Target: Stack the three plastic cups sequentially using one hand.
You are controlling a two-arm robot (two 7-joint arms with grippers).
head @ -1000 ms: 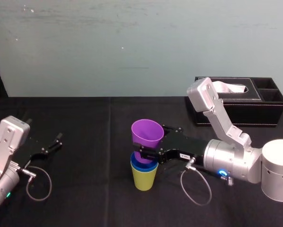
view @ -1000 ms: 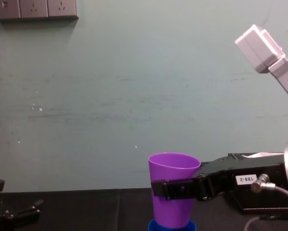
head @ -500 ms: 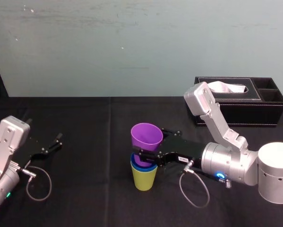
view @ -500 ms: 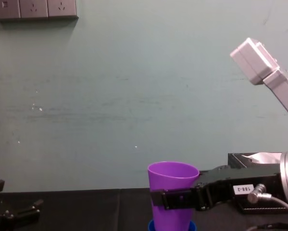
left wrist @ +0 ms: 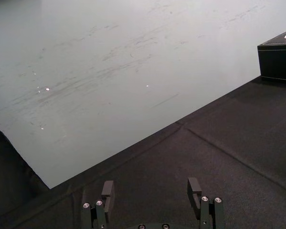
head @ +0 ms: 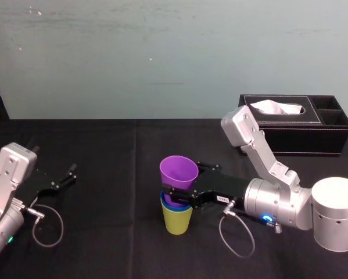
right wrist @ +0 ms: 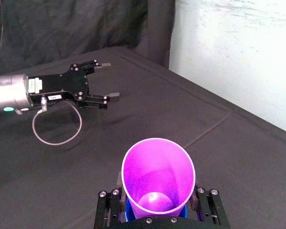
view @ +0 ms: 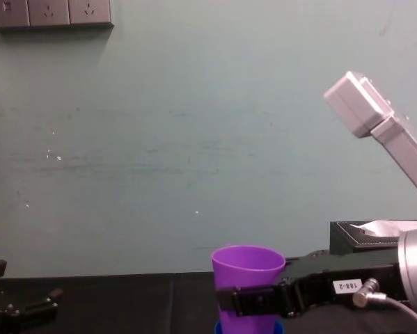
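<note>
Held cup: smooth tapered purple plastic cup (head: 178,170), clenched mid-wall by the right pincer (head: 179,194), base being lowered into the blue plastic cup (head: 169,203) nested in the yellow-green plastic cup (head: 178,220).
Handling: judged light, thin-walled, slippery; a gentle mid-wall hold is advised.
Idle arm: left pincer (head: 67,174), parked far left, released.

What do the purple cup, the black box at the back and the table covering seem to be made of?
Purple cup, held by the right hand: probably thin plastic, smooth, slightly glossy; light glows through its wall. Black box: perhaps leather or imitation, judging by pale stitched edges. Table covering: matte black cloth, with a fold line.
</note>
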